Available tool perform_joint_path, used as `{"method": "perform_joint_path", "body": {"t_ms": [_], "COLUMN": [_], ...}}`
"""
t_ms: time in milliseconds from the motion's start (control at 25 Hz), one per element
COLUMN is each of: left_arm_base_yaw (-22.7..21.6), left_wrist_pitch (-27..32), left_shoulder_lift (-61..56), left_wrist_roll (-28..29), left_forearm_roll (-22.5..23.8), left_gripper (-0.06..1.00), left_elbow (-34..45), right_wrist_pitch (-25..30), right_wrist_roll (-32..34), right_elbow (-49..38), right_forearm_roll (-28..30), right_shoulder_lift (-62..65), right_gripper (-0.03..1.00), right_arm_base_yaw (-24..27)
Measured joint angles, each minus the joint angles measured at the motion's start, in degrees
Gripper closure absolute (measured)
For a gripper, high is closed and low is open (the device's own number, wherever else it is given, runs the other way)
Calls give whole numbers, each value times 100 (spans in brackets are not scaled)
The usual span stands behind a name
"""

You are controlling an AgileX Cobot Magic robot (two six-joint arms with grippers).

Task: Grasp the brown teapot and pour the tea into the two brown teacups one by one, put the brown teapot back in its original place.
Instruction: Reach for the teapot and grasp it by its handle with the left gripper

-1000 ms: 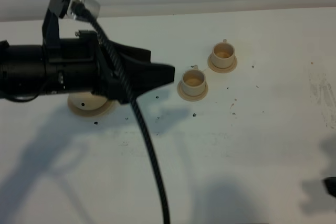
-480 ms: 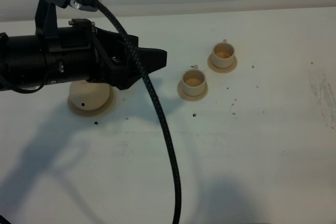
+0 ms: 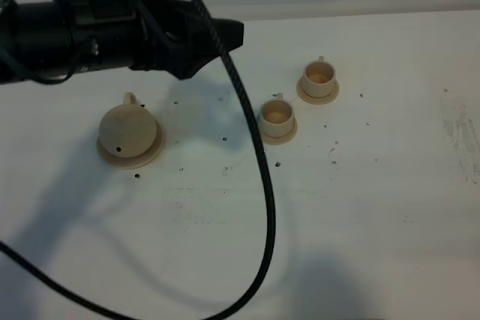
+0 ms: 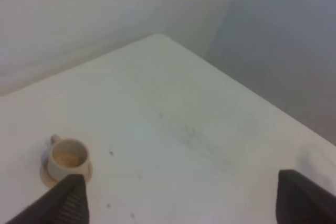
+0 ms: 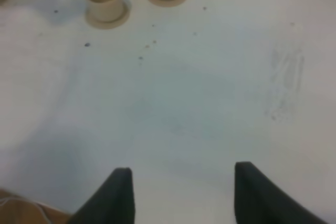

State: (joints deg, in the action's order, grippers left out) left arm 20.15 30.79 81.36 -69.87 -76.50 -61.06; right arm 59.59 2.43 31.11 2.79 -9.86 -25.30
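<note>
Teapot [image 3: 129,130] on saucer [image 3: 111,158], unheld | left gripper [image 4: 179,178], right gripper [image 5: 184,169] spread, empty | next: left grasps teapot if cups [image 3: 277,116] unfilled, else done.

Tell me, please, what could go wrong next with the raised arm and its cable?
1. The black cable hanging from the left arm passes right by the nearer teacup in the high view. If the arm swings, it might catch and tip that cup.
2. The left gripper is open and raised away from the brown teapot. A careless descent could bump the pot off its saucer.
</note>
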Motion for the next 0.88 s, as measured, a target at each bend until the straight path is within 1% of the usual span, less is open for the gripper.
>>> {"method": "perform_joint_path", "body": {"t_ms": [120, 240, 360, 440, 520, 600, 800, 880], "left_arm_base_yaw": [0, 0, 0, 0, 0, 0, 0, 0], "left_wrist_pitch": [111, 194, 194, 117, -8, -172, -338, -340], "left_shoulder_lift": [220, 393, 490, 491, 491, 491, 503, 569], "left_wrist_roll": [0, 0, 49, 188, 442, 793, 1941, 2503], "left_forearm_roll": [11, 48, 206, 442, 747, 1204, 2491, 3100], "left_gripper": [25, 25, 25, 25, 25, 25, 25, 25], "left_elbow": [-213, -280, -280, -280, -285, -287, -292, -327], "right_wrist_pitch": [-13, 35, 242, 389, 402, 406, 413, 413], "right_wrist_roll": [-489, -780, -858, -811, -744, -736, -736, -736], "right_elbow": [0, 0, -69, -134, -141, -141, -141, -141], "right_forearm_roll": [-430, -913, -1029, -985, -959, -942, -997, -1028], "right_shoulder_lift": [0, 0, 0, 0, 0, 0, 0, 0], "right_gripper": [55, 55, 55, 56, 56, 57, 59, 60], "right_arm_base_yaw": [0, 0, 0, 0, 0, 0, 0, 0]}}
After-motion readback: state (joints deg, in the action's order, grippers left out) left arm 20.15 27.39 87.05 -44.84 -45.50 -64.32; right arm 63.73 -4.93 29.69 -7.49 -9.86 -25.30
